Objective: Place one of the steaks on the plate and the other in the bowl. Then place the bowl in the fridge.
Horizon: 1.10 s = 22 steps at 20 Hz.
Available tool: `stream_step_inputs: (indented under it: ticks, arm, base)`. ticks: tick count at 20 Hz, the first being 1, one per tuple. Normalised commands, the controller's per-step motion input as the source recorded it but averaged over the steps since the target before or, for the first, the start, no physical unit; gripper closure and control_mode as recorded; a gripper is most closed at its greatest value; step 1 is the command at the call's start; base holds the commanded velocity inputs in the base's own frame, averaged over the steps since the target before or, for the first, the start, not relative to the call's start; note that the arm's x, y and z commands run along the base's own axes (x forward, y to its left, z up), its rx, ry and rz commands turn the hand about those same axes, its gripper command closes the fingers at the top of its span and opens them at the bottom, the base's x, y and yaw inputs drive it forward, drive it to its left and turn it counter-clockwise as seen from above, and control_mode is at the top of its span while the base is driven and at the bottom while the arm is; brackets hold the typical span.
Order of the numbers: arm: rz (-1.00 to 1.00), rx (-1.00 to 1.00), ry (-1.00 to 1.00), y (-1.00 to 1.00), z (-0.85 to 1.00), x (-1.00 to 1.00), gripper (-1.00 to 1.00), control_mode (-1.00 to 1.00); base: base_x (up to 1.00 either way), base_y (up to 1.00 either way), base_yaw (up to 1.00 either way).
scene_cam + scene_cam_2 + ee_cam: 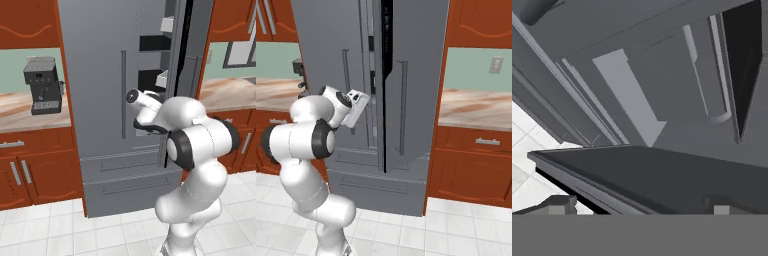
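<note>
the fridge [107, 100] stands right in front of the arm, its right upper door ajar on a dark gap with white bins inside. the gripper [639, 207] hangs released, jaws wide, grasping nothing, close against the fridge front, probably by an open door's edge. that door looks heavy and stiff; its vertical bar handle [123, 95] is the place to take hold

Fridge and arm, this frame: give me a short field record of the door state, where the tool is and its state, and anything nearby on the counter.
fridge: right upper door ajar, dark interior and white door bins visible in the gap
tool: open, empty, close to the fridge front
lower drawers: shut
counter item: coffee machine left of the fridge
steaks, plate, bowl: not visible
</note>
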Motion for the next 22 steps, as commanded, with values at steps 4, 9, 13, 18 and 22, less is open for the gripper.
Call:
stream_step_inputs:
  ticks: [4, 9, 13, 18, 22]
  arm:
    - [0.0, -0.18, 0.0, -0.47, 0.0, 0.02, -1.0, -1.0]
    - [0.0, -0.12, 0.0, -0.68, 0.0, -0.01, -1.0, -1.0]
    - [-0.04, -0.02, 0.01, -0.86, 0.02, -0.26, -1.0, -1.0]
    - [-0.12, -0.01, 0.0, -0.96, 0.05, -0.96, -1.0, -1.0]
    - [-0.12, -0.04, -0.02, -1.0, 0.0, -1.0, -1.0, -1.0]
  base:
    - [0.0, 0.0, 0.0]
    - [0.0, 0.0, 0.0]
    - [0.0, 0.0, 0.0]
    - [0.0, 0.0, 0.0]
    - [0.0, 0.0, 0.0]
